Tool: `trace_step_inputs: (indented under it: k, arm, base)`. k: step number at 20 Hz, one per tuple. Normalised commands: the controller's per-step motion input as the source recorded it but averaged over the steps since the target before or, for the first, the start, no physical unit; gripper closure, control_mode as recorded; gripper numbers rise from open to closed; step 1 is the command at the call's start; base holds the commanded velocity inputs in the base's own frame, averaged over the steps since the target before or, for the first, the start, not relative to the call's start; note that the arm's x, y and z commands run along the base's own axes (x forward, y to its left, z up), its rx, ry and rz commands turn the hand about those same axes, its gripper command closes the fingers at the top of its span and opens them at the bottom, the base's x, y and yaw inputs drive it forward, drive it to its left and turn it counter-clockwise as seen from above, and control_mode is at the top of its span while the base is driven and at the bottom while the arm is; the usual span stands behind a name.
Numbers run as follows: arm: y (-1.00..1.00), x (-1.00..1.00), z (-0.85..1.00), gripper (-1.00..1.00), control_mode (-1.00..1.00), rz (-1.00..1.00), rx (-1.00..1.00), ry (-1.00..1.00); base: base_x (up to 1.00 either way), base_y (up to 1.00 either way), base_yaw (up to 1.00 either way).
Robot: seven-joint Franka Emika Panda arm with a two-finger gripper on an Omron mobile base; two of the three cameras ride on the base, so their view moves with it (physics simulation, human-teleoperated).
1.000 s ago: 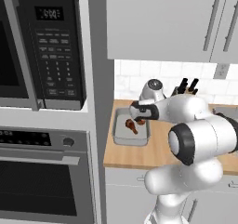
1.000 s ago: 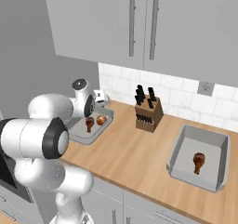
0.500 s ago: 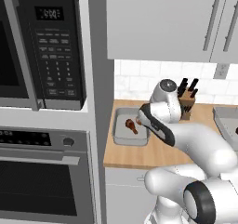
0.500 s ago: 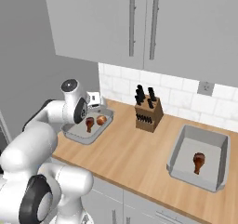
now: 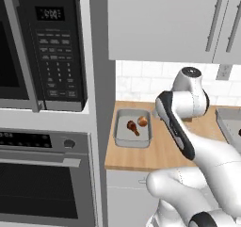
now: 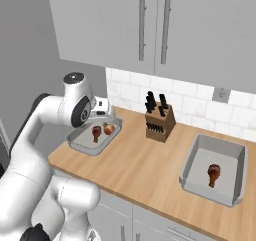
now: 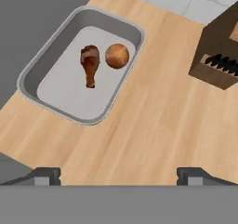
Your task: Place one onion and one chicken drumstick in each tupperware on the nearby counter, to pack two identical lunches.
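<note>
On the wooden counter (image 7: 153, 125), the left tupperware (image 7: 28, 81) holds one chicken drumstick (image 7: 90, 64) with an onion (image 7: 117, 56) beside it. My gripper (image 7: 119, 174) hangs open and empty above the counter, just off that tray's near corner. The same tupperware (image 6: 79, 145) appears in the right base view with the drumstick (image 6: 96, 133) and onion (image 6: 109, 129) in it. The right tupperware (image 6: 200, 150) holds a single drumstick (image 6: 213, 174). In the left base view the left tupperware (image 5: 123, 141) sits beside the oven column.
A knife block (image 6: 159, 120) stands against the tiled wall between the two trays, also visible as the knife block (image 7: 221, 56) in the hand view. A tall oven and microwave column (image 5: 47, 103) borders the counter's left end. Wall cabinets hang overhead.
The hand has lifted up and back from the left tupperware, and the arm has swung upright. The onion and drumstick in that tray lie still.
</note>
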Motion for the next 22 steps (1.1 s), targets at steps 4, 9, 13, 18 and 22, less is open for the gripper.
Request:
trace_step_inputs:
  k: [4,9,13,18,22]
  arm:
    - [0.05,-1.0,-0.18,-1.0,-1.0,-0.02,0.04,-0.18]
    - [0.03,-0.69,-0.06,-1.0,-1.0,-0.04,0.0,-0.02]
    - [0.0,0.0,0.0,-1.0,1.0,0.0,0.0,0.0]
    - [0.0,0.0,0.0,-1.0,1.0,0.0,0.0,0.0]
    - [0.0,0.0,0.0,-1.0,1.0,0.0,0.0,0.0]
  base:
    - [0.0,0.0,0.0]
    - [0.0,0.0,0.0]
    - [-0.05,0.0,0.0]
    - [-0.93,0.57,0.23]
    - [-0.25,0.38,0.7]
